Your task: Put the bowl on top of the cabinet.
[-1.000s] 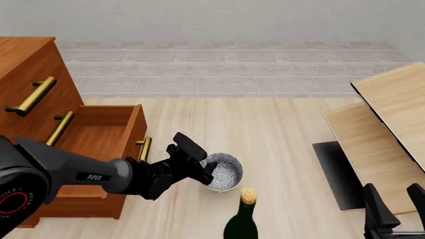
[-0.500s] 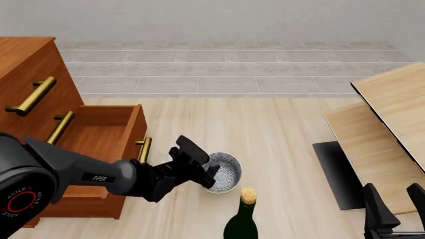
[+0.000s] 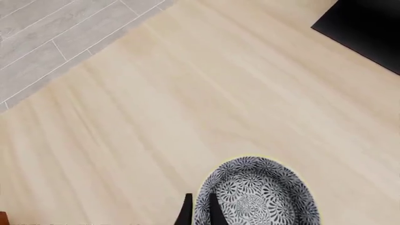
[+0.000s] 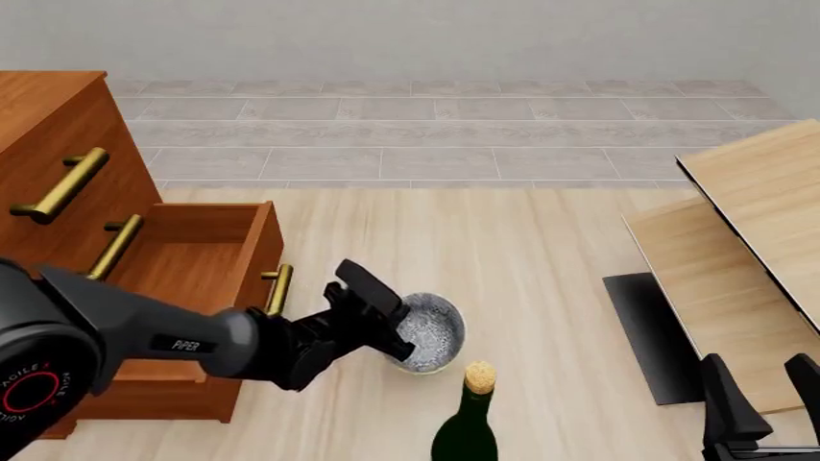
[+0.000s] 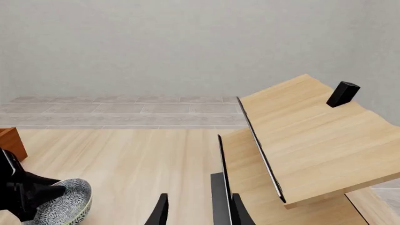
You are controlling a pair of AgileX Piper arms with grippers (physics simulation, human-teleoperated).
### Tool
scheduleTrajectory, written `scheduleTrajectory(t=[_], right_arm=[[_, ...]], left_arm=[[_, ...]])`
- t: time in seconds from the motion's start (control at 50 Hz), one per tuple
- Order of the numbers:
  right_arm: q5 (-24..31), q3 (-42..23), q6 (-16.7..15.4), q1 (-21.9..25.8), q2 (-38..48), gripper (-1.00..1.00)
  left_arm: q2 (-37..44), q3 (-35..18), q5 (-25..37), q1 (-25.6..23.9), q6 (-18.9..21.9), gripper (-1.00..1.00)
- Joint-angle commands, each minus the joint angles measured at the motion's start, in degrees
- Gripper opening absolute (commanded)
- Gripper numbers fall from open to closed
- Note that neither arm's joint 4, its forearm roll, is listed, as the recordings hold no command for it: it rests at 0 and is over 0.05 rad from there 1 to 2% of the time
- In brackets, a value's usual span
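Observation:
The bowl (image 4: 436, 331), grey-white outside and blue-grey speckled inside, sits low over the pale wood surface beside the open drawer. My left gripper (image 4: 399, 338) is shut on the bowl's near-left rim. In the left wrist view its two dark fingers (image 3: 186, 212) straddle the rim of the bowl (image 3: 259, 197). The reddish-brown cabinet (image 4: 52, 125) with brass bar handles stands at the left, its top only partly in view. My right gripper (image 4: 759, 389) hangs open at the lower right, holding nothing. In the right wrist view the right gripper (image 5: 198, 211) points toward the table, with the bowl (image 5: 65, 202) off to one side.
The cabinet's lower drawer (image 4: 192, 259) is pulled open next to the bowl. A dark green corked bottle (image 4: 470, 423) stands just in front of the bowl. A light-wood unit with slanted panels fills the right side, with a small black block (image 5: 342, 93) on it and a dark mat (image 4: 647, 331) below.
The left gripper with the bowl shifted slightly and the bowl now looks a little more tilted toward the camera. The right arm has not moved.

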Motion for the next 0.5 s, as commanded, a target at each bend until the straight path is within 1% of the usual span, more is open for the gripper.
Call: scheduleTrajectory(t=[0.02,0.08,0.18,0.34,0.38,0.4,0.42,0.46,0.5], right_arm=[[0.00,0.00,0.00,0.01,0.00,1.00],[0.00,0.00,0.01,-0.01,0.01,1.00],[0.00,0.00,0.01,0.01,0.00,1.00],[0.00,0.00,-0.01,0.00,-0.01,1.00],[0.00,0.00,0.01,0.01,0.00,1.00],[0.00,0.00,-0.01,0.00,0.01,1.00],[0.00,0.00,0.00,-0.01,-0.01,1.00],[0.00,0.00,0.01,-0.02,-0.01,1.00],[0.00,0.00,0.00,0.01,-0.01,1.00]], left_arm=[[-1.08,0.28,-0.30,1.39,0.05,-1.00],[-2.73,0.12,0.00,2.27,-0.69,-1.00],[-5.46,0.92,0.06,2.93,-0.79,-1.00],[-12.80,1.94,1.46,4.99,-2.50,-1.00],[-14.09,2.37,1.95,4.48,-2.64,-1.00],[-15.51,2.82,2.24,4.36,-3.41,-1.00],[-16.95,3.80,1.31,4.63,-2.51,-1.00],[-17.99,3.31,2.33,5.85,-3.75,-1.00],[-20.14,3.82,2.52,6.13,-3.73,-1.00]])
